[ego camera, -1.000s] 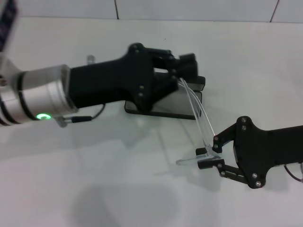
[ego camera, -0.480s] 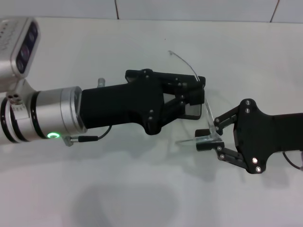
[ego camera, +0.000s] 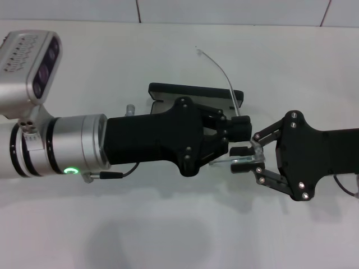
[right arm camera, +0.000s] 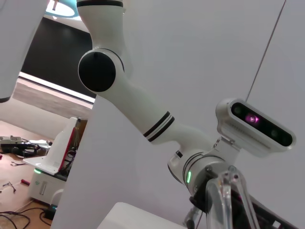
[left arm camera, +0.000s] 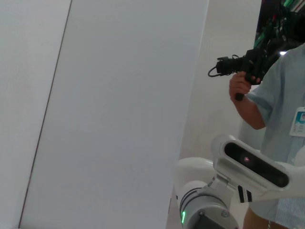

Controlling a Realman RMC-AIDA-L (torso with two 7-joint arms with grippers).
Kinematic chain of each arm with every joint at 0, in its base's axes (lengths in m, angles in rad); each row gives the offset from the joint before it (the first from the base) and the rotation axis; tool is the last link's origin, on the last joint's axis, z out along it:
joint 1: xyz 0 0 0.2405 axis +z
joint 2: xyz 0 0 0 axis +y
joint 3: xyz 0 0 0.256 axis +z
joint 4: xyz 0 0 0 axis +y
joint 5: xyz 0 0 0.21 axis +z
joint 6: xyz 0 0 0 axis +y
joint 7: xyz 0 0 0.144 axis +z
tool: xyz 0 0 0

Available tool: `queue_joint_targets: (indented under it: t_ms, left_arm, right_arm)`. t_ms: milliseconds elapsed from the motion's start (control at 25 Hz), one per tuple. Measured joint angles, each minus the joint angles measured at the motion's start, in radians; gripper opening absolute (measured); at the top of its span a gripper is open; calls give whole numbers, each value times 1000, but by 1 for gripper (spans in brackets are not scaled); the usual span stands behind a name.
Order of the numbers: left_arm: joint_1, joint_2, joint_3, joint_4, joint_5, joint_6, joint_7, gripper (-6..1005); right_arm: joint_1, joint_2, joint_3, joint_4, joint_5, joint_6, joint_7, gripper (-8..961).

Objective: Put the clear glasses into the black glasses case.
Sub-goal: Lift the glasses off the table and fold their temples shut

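Note:
The clear glasses (ego camera: 223, 70) hang above the table between both grippers. One thin arm curves up and away over the black glasses case (ego camera: 168, 89), and the front piece sits lower. My right gripper (ego camera: 242, 158) is shut on that front piece. My left gripper (ego camera: 240, 130) reaches in from the left, its fingers closed where the raised arm comes down. The case lies flat just behind the left gripper, which covers most of its grey inside. In the right wrist view the clear glasses (right arm camera: 230, 198) show close up.
The white table (ego camera: 112, 56) stretches around the case, with a tiled wall edge at the back. The left wrist view shows a wall, my right arm's wrist camera (left arm camera: 252, 162) and a person (left arm camera: 281, 95) holding a camera.
The left gripper has moved from over the case toward the front and right, meeting the right gripper. The right gripper has lifted the glasses and moved up toward the case. The glasses arm now points up.

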Motion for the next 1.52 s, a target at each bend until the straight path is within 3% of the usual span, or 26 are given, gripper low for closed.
queue_joint_targets:
  t_ms: [280,520,800,960,1520]
  left_arm:
    - [8,6,-23,11,-55,0,5,90]
    - [54,6,-161,9,-122,5,7,91]
    - [69,7,-276,-55,-121,-2,31,90]
    - [51,7,-264,-70,-116,-2,32,90]
    - [10,2,-86,-69,-153,12,60,89]
  right_arm:
    - [-6,0,0,0,2,-3,-9,115]
    - [-15,0,1,4,25,-9,-11,115]
    - [-25,-6,2,0,175,-195,-20,116]
    - [1,-3,-3,3,209,-285,-14,116]
    - [68,0,-98,80,200,-185,-20,116]
